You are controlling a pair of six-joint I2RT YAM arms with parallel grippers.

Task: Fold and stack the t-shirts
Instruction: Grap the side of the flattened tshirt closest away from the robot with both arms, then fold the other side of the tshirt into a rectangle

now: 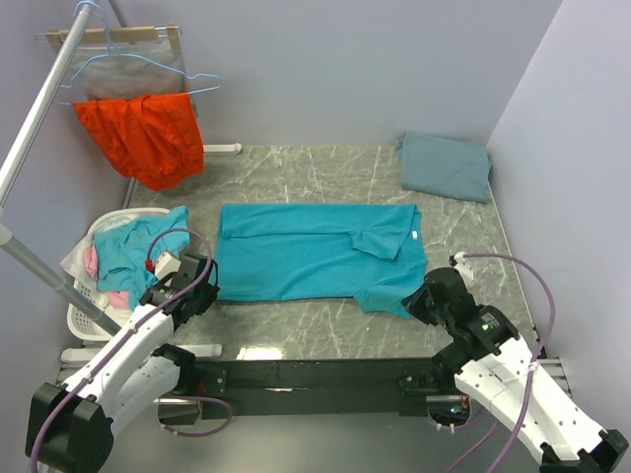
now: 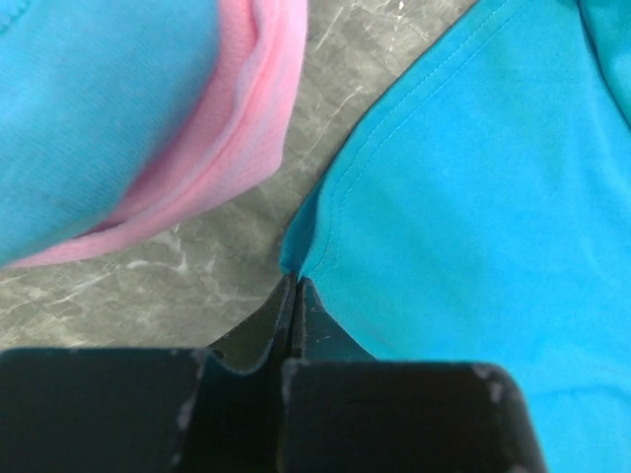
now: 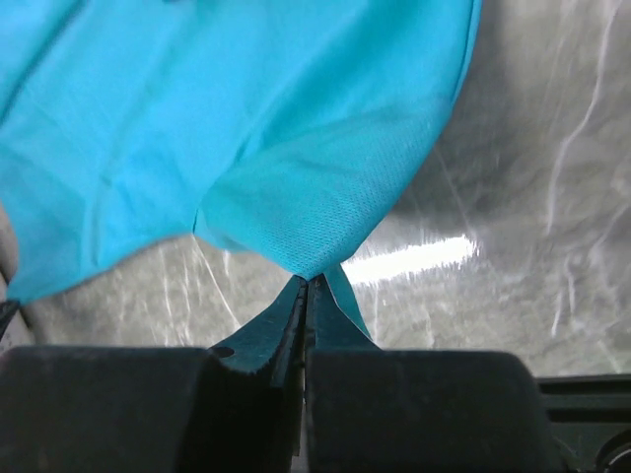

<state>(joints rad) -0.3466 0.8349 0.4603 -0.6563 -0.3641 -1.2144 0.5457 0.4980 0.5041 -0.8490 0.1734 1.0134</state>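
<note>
A bright teal t-shirt [image 1: 306, 251] lies spread across the middle of the table, its far sleeve folded inward and a small white neck label at its right end. My left gripper [image 1: 207, 286] is shut on its near left corner [image 2: 296, 268]. My right gripper [image 1: 419, 301] is shut on its near right corner [image 3: 314, 258], lifted a little off the table. A slate grey-blue t-shirt [image 1: 446, 165] lies folded at the far right corner.
A white laundry basket [image 1: 87, 320] with teal and pink clothes [image 2: 212, 138] stands at the left edge. An orange-red garment [image 1: 143, 133] hangs on a rack at the far left. A metal pole [image 1: 39, 103] slants across the left. Walls close the back and right.
</note>
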